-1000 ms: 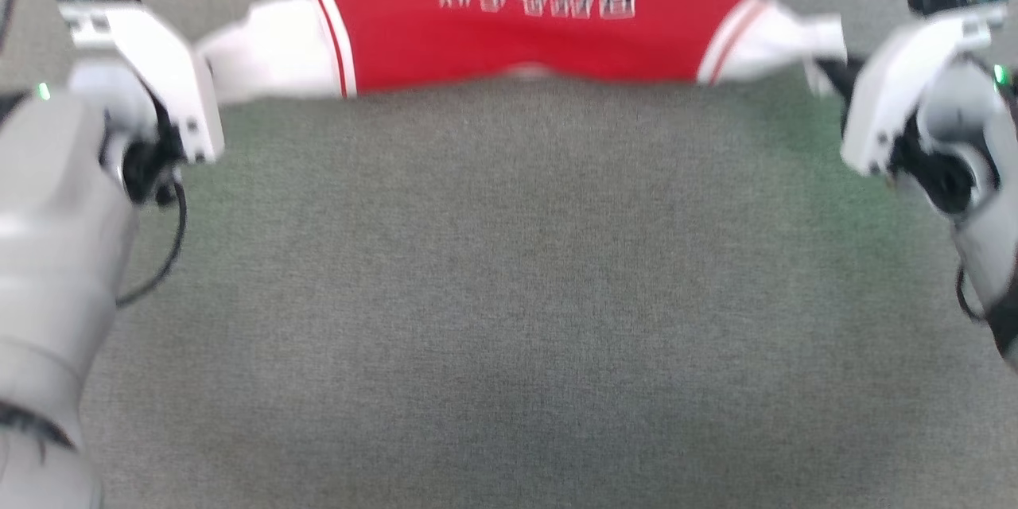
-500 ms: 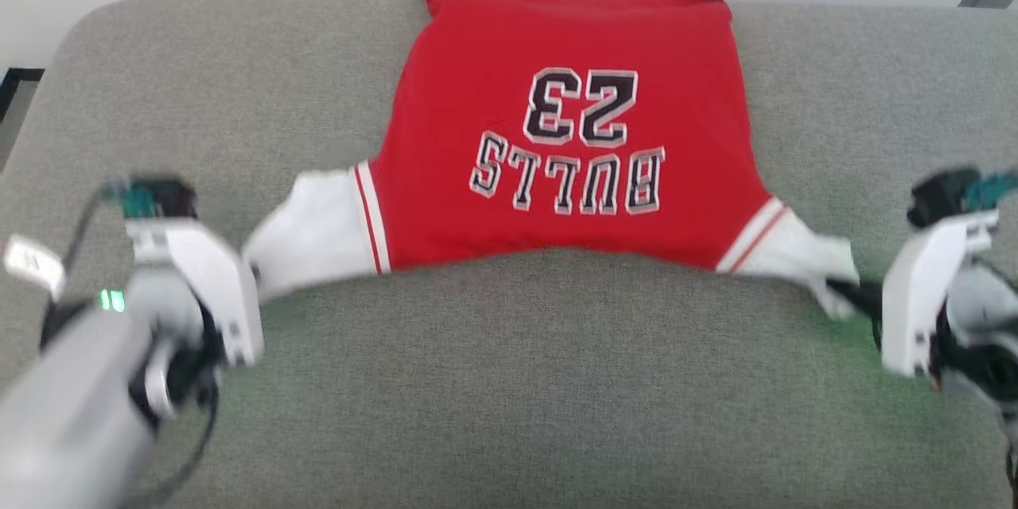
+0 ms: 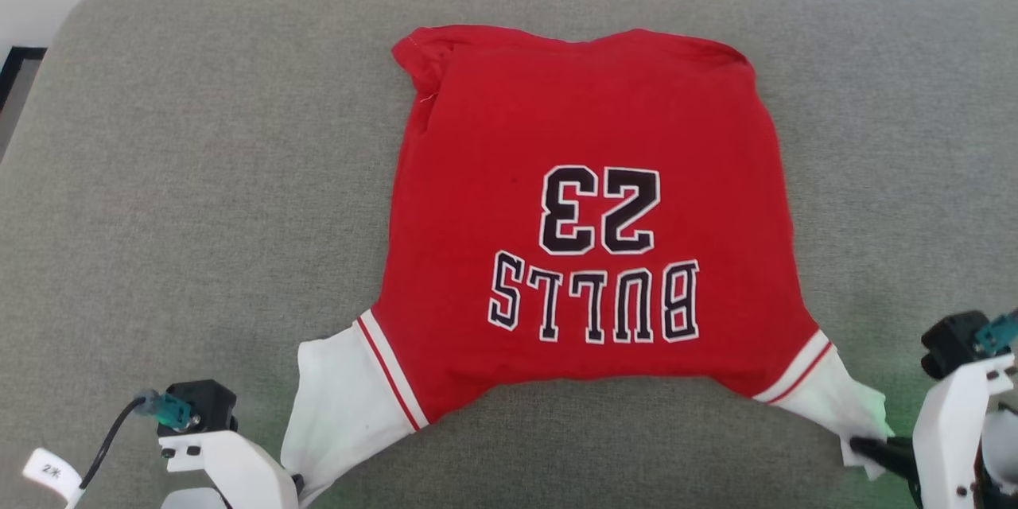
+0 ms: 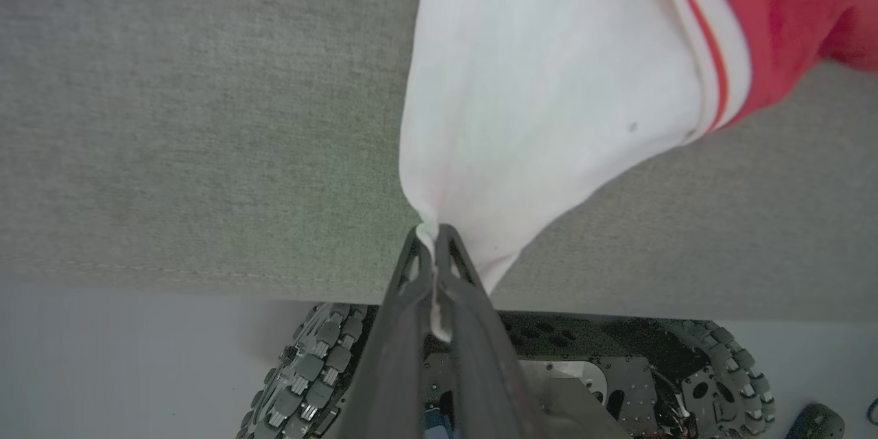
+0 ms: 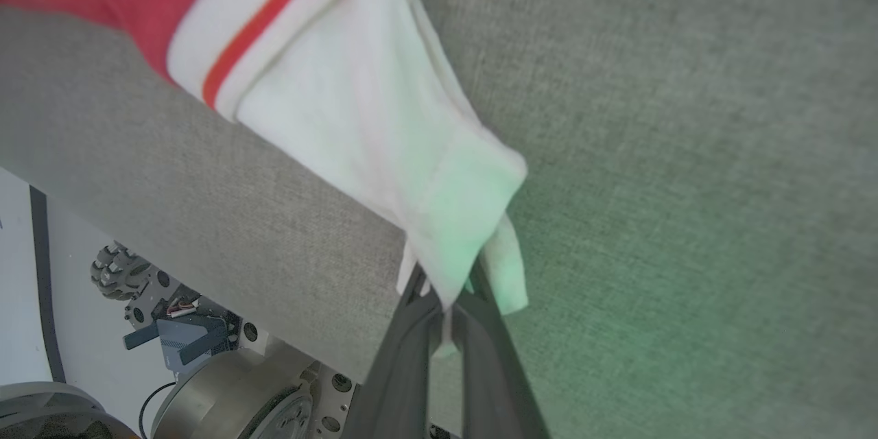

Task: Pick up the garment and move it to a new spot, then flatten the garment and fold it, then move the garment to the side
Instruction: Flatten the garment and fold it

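The left fingers (image 4: 403,315) and right fingers (image 5: 401,363) each clamp a sleeve (image 4: 535,82) by the cushion's (image 3: 159,175) near edge, probably to stretch the shirt (image 3: 588,135) flat.

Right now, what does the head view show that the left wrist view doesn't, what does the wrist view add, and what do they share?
Head view, not the left wrist view: the whole garment spread on the grey cushion, its BULLS 23 lettering upside down, and the right end effector pinching the right sleeve.

Left wrist view, not the head view: a close look at the left end effector shut on the tip of the left sleeve, and the robot's wheeled base below the cushion's edge.

Both: the white left sleeve with its red stripe, some red body fabric, and the cushion.
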Controlling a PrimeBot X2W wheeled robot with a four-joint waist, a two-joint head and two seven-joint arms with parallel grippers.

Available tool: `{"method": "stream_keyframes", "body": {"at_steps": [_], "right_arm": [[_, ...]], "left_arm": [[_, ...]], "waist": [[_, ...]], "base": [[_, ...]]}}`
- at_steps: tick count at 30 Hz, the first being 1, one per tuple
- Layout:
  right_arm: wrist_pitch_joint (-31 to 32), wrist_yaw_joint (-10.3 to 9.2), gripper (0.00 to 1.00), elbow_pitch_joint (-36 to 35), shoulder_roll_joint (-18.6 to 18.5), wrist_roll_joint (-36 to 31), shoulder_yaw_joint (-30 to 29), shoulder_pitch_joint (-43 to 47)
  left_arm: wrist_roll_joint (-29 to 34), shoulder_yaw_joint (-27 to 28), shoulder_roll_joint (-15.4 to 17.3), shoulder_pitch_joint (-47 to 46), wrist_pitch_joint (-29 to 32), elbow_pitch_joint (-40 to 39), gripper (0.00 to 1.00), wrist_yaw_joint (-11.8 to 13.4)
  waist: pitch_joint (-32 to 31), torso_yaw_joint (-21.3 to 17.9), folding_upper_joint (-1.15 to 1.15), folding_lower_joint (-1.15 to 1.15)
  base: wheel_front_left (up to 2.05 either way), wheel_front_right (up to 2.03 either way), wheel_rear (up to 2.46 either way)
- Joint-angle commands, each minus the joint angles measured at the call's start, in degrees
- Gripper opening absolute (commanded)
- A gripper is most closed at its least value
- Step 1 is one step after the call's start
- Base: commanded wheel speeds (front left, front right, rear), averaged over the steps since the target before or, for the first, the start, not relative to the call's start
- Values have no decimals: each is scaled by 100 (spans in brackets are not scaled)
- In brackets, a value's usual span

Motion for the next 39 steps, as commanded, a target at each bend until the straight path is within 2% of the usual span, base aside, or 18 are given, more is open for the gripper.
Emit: {"method": "stream_keyframes", "body": {"at_steps": [1, 8, 9, 10, 11, 12, 21, 25, 29, 33, 39], "right_arm": [[129, -2, 0, -109, 85, -68, -66, 209], [225, -2, 0, -391, 434, -517, -299, 523], [174, -2, 17, -413, 496, -582, -326, 506], [107, -2, 46, -434, 557, -657, -396, 468], [24, -2, 80, -511, 563, -757, -435, 417], [-39, -3, 100, -595, 567, -814, -455, 378], [-614, -2, 100, -1524, 706, -1308, -991, -238], [-1031, -1, 100, -1562, 794, -1686, -1073, -782], [-1573, -1, 100, -1133, 927, -2070, -950, -1627], [-1887, -2, 100, -390, 886, -2277, -750, -2475], [-1878, -1, 100, 1006, 877, -2430, -511, -3580]], "left_arm": [[-21, 15, 35, 92, -47, -53, 0, 63], [25, 58, -157, 74, -252, 23, 0, 22], [25, 53, -193, 65, -285, 57, 0, -2], [37, 52, -213, 53, -308, 82, 0, -35], [25, 74, -278, 29, -370, 95, 0, -74], [14, 91, -329, 13, -417, 110, 0, -113], [71, 124, -546, -130, -651, 215, 0, -307], [114, 96, -629, -206, -672, 241, 0, -356], [184, 36, -753, -410, -670, 290, 0, -452], [304, -43, -872, -629, -647, 375, 0, -559], [393, -182, -1056, -890, -615, 505, 0, -699]], "waist": [[43, 25, 0, 0], [195, 65, 0, 0], [219, 63, 0, 0], [244, 64, 0, 0], [271, 76, 0, 0], [297, 86, 0, 0], [569, 186, 0, 0], [690, 244, 0, 0], [858, 379, 0, 0], [1003, 559, 0, 0], [1154, 810, 0, 0]], "base": [[0, 0, 0], [0, 0, 0], [0, 0, 0], [0, 0, 0], [0, 0, 0], [0, 0, 0], [0, 0, 0], [0, 0, 0], [0, 0, 0], [0, 0, 0], [0, 0, 0]]}}
